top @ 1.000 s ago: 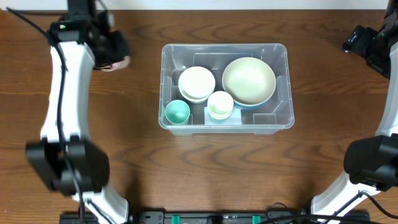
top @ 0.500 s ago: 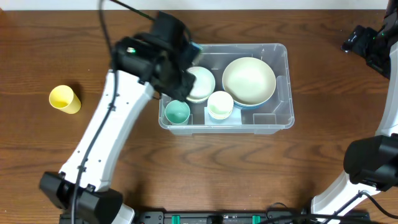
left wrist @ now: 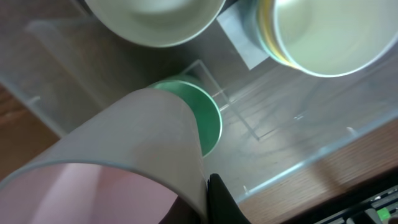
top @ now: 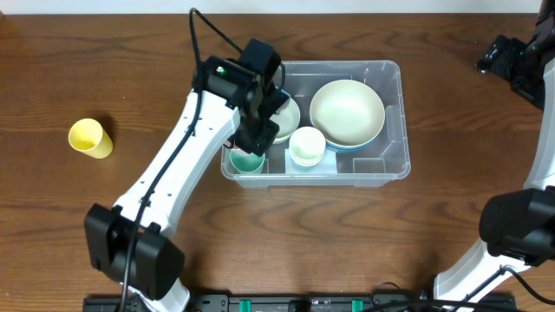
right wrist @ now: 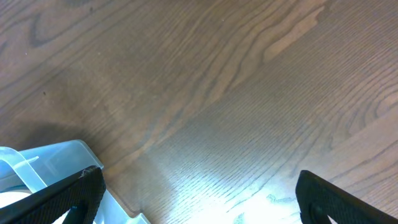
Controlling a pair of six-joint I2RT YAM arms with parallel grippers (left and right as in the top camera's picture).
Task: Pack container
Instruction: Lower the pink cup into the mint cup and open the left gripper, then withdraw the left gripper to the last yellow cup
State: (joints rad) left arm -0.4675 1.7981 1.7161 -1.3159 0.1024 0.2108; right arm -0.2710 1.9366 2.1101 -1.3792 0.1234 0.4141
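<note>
1. At the centre of the bench [top: 434, 251] stands the large clear rectangular plastic container [top: 392, 165], upright, its long side running left to right and its top uncovered.
2. Contents, right half: a large cream round bowl [top: 347, 113], mouth up.
3. Contents, centre front: a small pale round cup [top: 306, 146], just beside the large bowl.
4. Contents, left rear: a white round bowl [top: 286, 113], partly hidden overhead by the left arm.
5. Contents, front-left corner: a teal-green round cup [top: 245, 162], upright against the container wall.
6. Left tool [top: 257, 137]: positioned over the front-left of the container and clenched on a pale pink plastic cup [left wrist: 124, 155]. In the wrist view the pink cup hangs directly above the teal-green cup. Contact between the two cups cannot be told.
7. Right tool [right wrist: 199, 199]: at the far right rear of the bench, well apart from the container's contents. Its fingers are spread wide, released, with only bare wood between them.
8. A yellow round plastic cup [top: 90, 138] rests on the bench at far left, well apart from the container.
</note>
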